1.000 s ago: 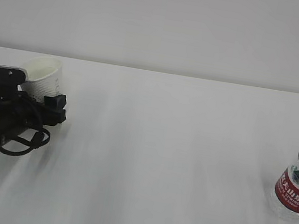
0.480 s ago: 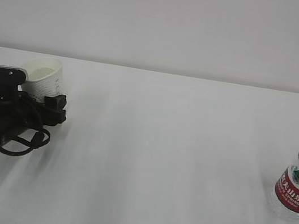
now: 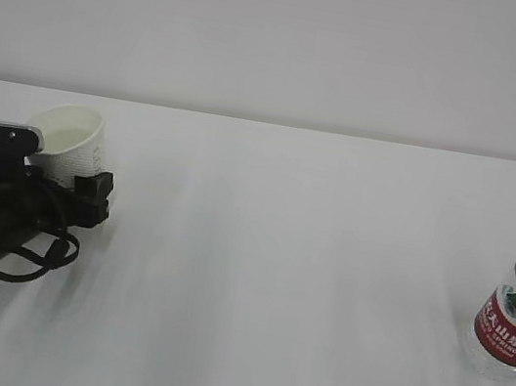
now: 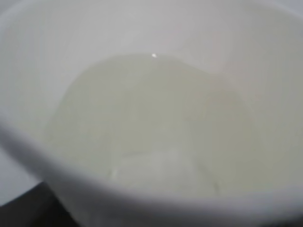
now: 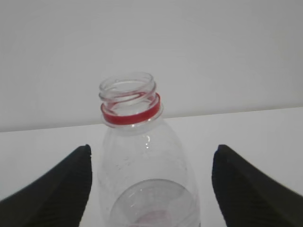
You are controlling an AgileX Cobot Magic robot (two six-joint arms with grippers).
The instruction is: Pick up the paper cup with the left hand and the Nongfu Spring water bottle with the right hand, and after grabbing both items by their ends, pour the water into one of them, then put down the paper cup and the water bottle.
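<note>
The white paper cup [image 3: 68, 143] stands at the far left of the table, close against my left gripper [image 3: 72, 177]. One black jaw shows in front of the cup and the other is hidden, so the grip is unclear. The left wrist view is filled by the paper cup's inside [image 4: 265, 56], holding pale water [image 4: 151, 118]. The Nongfu Spring water bottle [image 3: 511, 325], with a red label, stands upright at the right edge. In the right wrist view its uncapped neck and red ring [image 5: 130, 111] rise between the fingers of my right gripper [image 5: 152, 149]. That gripper is open, with a gap on each side.
The white table [image 3: 282, 286] stretches bare between cup and bottle, with a plain white wall [image 3: 284, 39] behind it. Loose black cables [image 3: 35, 250] hang from the left arm near the table's left edge.
The left arm and the cup have sunk a little and shifted slightly left, and the cup leans more. The bottle has not moved.
</note>
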